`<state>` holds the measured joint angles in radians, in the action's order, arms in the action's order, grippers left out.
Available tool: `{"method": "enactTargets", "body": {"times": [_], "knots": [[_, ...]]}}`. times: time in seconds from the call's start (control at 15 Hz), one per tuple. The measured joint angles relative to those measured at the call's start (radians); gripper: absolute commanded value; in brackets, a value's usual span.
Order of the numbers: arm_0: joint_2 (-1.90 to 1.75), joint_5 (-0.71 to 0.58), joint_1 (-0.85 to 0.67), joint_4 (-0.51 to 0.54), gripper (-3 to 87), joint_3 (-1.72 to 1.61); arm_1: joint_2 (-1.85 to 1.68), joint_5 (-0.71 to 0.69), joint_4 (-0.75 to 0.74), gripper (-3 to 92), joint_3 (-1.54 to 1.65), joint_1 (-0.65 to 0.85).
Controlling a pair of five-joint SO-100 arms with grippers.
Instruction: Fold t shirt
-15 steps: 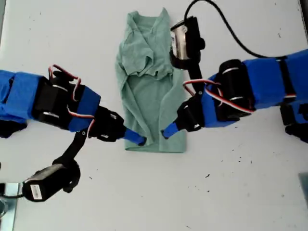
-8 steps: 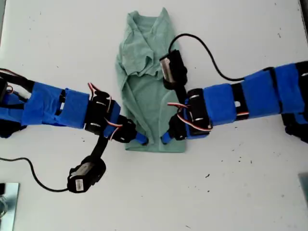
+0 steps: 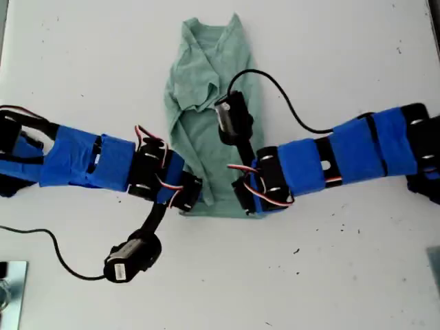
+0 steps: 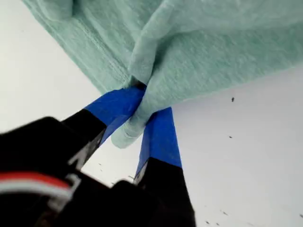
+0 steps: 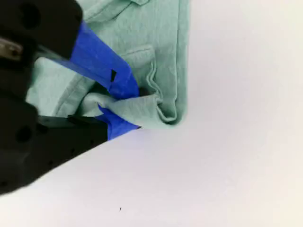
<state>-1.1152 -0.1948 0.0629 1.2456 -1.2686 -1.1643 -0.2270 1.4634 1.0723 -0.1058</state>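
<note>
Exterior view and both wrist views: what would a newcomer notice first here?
The t shirt, a long narrow strip on the white table, runs down the middle of the exterior view. Two blue arms reach in from that view's left and right and meet at its near hem. In the wrist views my first gripper and my second gripper each pinch a bunched bit of that hem.

- Bright, even, diffuse light in all three views; white table (image 3: 344, 275) near overexposed, no hard glare.
- Only faint soft shadows, close under both arms in the exterior view.
- Exterior view a little soft and grainy.
- Wrist views sharp on the t shirt (image 4: 213, 56) knit at the blue tips; dark gripper bodies nearest the lens blurred.
</note>
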Motion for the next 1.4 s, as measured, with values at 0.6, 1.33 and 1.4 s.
{"method": "enactTargets", "body": {"times": [0.6,1.33,1.4], "knots": [[-0.124,-0.054,0.233,0.066,-0.2,0.21,-0.184,-0.161,0.012,-0.5,-0.057,-0.083],[-0.91,-0.204,-0.416,-0.011,26.4,-0.411,-0.485,-0.428,-0.577,21.8,0.242,0.483],[-1.101,-0.199,-0.491,-0.029,25.6,-0.575,-0.658,-0.403,-0.718,21.8,0.445,0.526]]}}
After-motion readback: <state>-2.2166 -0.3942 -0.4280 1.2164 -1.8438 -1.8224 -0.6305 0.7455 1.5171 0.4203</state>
